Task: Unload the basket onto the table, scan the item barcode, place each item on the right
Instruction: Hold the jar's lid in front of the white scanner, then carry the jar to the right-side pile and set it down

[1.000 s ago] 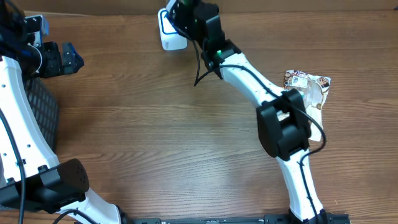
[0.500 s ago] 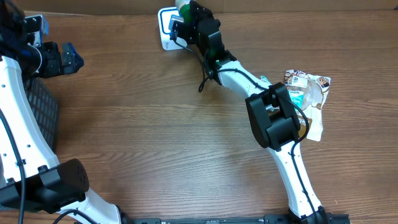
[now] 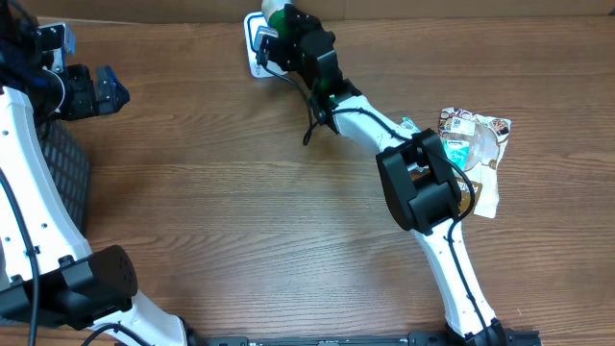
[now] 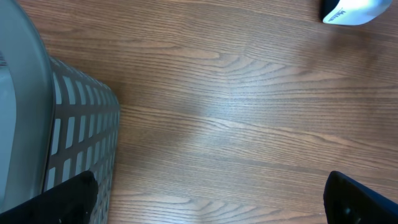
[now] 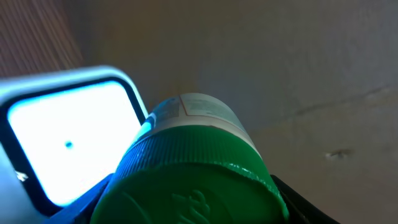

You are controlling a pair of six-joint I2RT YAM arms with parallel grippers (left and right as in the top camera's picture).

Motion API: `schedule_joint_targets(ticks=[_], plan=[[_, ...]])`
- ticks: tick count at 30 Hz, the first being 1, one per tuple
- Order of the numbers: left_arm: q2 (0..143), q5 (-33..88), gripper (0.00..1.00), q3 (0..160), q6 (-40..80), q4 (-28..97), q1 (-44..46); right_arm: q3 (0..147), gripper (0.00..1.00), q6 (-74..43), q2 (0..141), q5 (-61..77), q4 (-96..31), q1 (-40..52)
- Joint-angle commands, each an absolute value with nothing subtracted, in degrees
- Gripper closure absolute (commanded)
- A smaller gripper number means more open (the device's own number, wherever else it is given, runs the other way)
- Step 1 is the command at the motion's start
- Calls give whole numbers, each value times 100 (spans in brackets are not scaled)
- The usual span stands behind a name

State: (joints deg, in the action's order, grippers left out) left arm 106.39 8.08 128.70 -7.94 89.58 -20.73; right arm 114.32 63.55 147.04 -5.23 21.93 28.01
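Right pincer (image 3: 277,27) clamps the bottle (image 5: 205,112) near its green cap (image 5: 186,186) (probably light, stiff, slick plastic); left pincer (image 4: 211,202) stands open.

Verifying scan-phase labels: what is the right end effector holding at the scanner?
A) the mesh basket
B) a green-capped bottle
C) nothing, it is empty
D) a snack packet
B: the right wrist view shows the green-capped bottle gripped by the right end effector, right beside the lit window of the scanner.
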Motion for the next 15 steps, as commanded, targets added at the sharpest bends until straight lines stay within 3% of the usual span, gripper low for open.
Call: schedule_joint_targets(ticks=[1, 3, 8, 12, 15], plan=[[10565, 810, 1, 12958, -902, 8952, -2060, 11568, 54, 4556, 13769, -357, 2115, 2856], [10565, 812, 0, 12958, -902, 8952, -2060, 11568, 53, 3721, 13421, -67, 1586, 2867], [10565, 812, 0, 12958, -902, 8952, -2060, 11568, 53, 1557, 12409, 2169, -777, 2851], [10565, 810, 0, 12958, -902, 8952, -2060, 11568, 57, 991, 12171, 3588, -2488, 2834], [10565, 812, 0, 12958, -902, 8952, -2060, 11568, 58, 1114, 12186, 3859, -3990, 2862]])
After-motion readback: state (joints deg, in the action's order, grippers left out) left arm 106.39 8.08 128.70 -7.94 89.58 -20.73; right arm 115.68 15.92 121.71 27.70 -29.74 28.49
